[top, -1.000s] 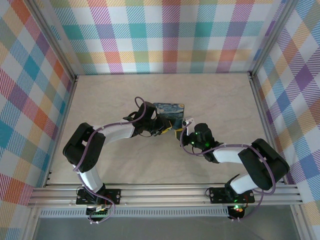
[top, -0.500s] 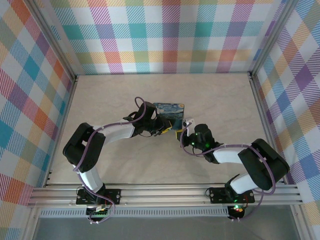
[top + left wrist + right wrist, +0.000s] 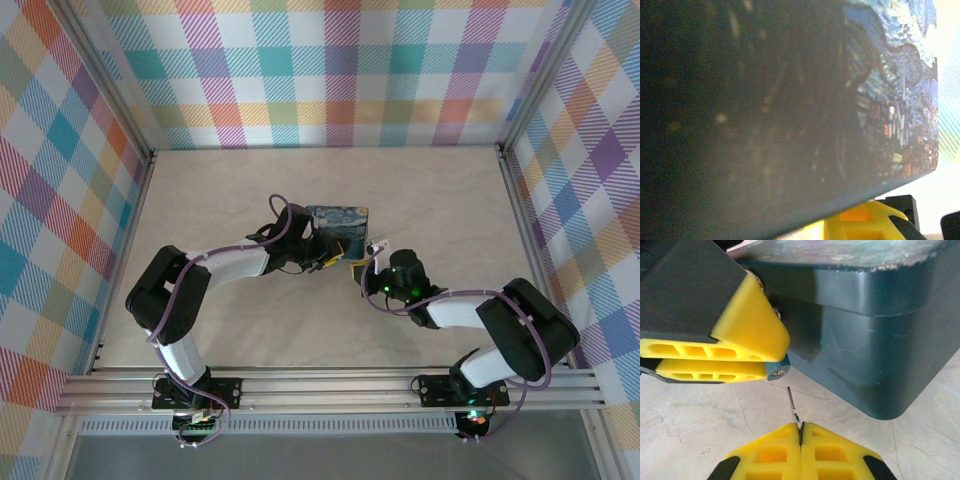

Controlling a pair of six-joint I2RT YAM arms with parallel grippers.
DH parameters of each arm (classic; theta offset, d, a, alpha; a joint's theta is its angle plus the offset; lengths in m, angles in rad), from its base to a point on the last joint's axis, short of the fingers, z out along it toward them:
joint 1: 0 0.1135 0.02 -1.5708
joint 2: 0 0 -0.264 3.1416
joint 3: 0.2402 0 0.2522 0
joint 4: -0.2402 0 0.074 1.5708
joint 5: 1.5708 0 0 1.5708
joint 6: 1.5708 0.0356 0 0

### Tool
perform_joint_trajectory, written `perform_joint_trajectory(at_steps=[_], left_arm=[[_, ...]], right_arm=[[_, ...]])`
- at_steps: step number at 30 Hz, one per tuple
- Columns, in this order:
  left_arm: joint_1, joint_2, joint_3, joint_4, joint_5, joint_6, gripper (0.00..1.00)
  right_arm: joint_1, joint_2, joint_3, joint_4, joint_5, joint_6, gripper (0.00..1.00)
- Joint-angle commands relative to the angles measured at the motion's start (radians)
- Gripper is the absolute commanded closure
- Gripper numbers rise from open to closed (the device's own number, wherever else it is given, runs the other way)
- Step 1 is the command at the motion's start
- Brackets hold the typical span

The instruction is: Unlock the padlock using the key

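Barely anything changes from a second ago: seen from above, my right arm sits a shade nearer its base, while the box and my left arm keep their places.

My right pincer is pressed fully closed on the key, and my left pincer is pinched on the padlock, holding it just off the box's front corner, above the desk.

The risk, as I judge it, is alignment. The key leans left and its tip stops just short of the padlock, slightly below and to the right of it, not touching. If I push forward on that slant, the tip may strike the blue body or my own left fingertip instead of the slot. So thin a blade could then swivel between my pads or slip out. A hard shove might also turn the padlock in my left grip or nudge the box.

Only a small blue corner of the padlock shows past the yellow fingertips, bearing a small brassy round spot, probably the keyway. Its shackle is hidden. The key is a thin dark sliver.
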Motion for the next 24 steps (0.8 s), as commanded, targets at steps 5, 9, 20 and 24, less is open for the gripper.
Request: perform_joint_trajectory(at_steps=[5,9,20,24], left_arm=[[-0.002,-0.019,-0.012,0.047,0.008,-0.013,0.84],[-0.002,-0.019,-0.013,0.047,0.008,-0.012,0.84],[-0.003,-0.017,-0.013,0.044,0.011,-0.012,0.84],[-0.003,-0.017,-0.014,0.043,0.009,-0.011,0.84]], right_arm=[[0.011,0.008,0.007,0.065,-0.025,0.023,1.0],[0.011,0.013,0.011,0.061,-0.019,0.022,1.0],[0.014,0.03,0.026,0.075,-0.017,0.031,1.0],[0.014,0.027,0.027,0.074,-0.016,0.029,1.0]])
